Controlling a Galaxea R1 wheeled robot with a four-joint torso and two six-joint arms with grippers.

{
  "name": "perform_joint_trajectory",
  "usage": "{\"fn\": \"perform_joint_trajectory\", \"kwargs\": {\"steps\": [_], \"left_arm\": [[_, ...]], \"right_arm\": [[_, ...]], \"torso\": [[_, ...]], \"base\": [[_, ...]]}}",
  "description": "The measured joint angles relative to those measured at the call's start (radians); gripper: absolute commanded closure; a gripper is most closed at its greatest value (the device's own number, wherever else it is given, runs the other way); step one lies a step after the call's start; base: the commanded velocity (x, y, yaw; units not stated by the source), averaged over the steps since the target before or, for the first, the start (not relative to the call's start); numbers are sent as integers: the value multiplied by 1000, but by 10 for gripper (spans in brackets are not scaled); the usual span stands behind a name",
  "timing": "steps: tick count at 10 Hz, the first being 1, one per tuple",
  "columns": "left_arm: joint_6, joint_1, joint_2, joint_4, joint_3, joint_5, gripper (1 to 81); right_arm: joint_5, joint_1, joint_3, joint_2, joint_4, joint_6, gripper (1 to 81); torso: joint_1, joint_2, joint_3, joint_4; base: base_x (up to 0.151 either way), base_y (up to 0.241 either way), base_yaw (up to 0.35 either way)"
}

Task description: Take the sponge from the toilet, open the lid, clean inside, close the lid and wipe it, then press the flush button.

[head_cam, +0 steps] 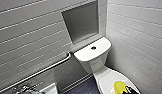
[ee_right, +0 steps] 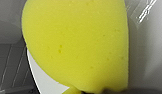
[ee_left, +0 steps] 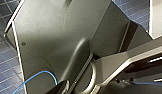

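On the toilet [head_cam: 97, 63], nearest of all, over the front part of the lid [head_cam: 105, 79]: the sponge [head_cam: 118, 87], bright yellow, standing tall rather than lying flat. Clamped on its right side by the right gripper [head_cam: 126, 89], dark against the yellow and pinching the sponge, as far as can be made out. Cannot tell whether sponge and lid touch. Seen from the right wrist, the same sponge [ee_right: 77, 45] looming close, rounded and finely pored, with glossy white toilet surface [ee_right: 44, 80] just behind its edge.

Under that, the lid itself: white, smooth, oval, lying shut over the bowl.

To the left of the toilet's base, dark tiled floor [head_cam: 83, 88]; similar dark blue tiles [ee_left: 4, 62] seen from the left wrist, behind the robot's own grey plate, with a thin blue cable [ee_left: 39, 74] looping across it.

Further back on the toilet, the tank [head_cam: 95, 61], with a flat rounded-rectangular top. In the middle of that top, the flush button [head_cam: 93, 47], small, round and dark.

Left of the tank, a metal grab bar [head_cam: 47, 67], slanting along the wall, its near end bent in toward the wall close to the tank's corner.

Behind and above the tank, a rectangular niche [head_cam: 82, 21] sunk into the grey tiled wall [head_cam: 29, 37]. To the right of the toilet, a second wall [head_cam: 144, 30] of pale tiles, meeting the first in the corner behind the tank.
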Motion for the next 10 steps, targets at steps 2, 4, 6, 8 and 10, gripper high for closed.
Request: {"fn": "perform_joint_trajectory", "kwargs": {"steps": [2, 4, 6, 8, 10], "left_arm": [[0, 0, 0, 0, 0, 0, 10], [0, 0, 0, 0, 0, 0, 10], [0, 0, 0, 0, 0, -1, 10], [0, 0, 0, 0, 0, 0, 10], [0, 0, 0, 0, 0, -1, 10]], "right_arm": [[3, -32, 57, -58, -4, 3, 811], [46, -53, 132, -108, -15, 5, 811], [116, -75, 235, -161, -28, 6, 811], [167, -108, 327, -213, -39, 10, 811], [201, -191, 364, -267, -55, 16, 811]], "torso": [[0, 0, 0, 0], [0, 0, 0, 0], [0, 0, 0, 0], [0, 0, 0, 0], [0, 0, 0, 0]], "base": [[0, 0, 0], [0, 0, 0], [0, 0, 0], [0, 0, 0], [0, 0, 0]]}}
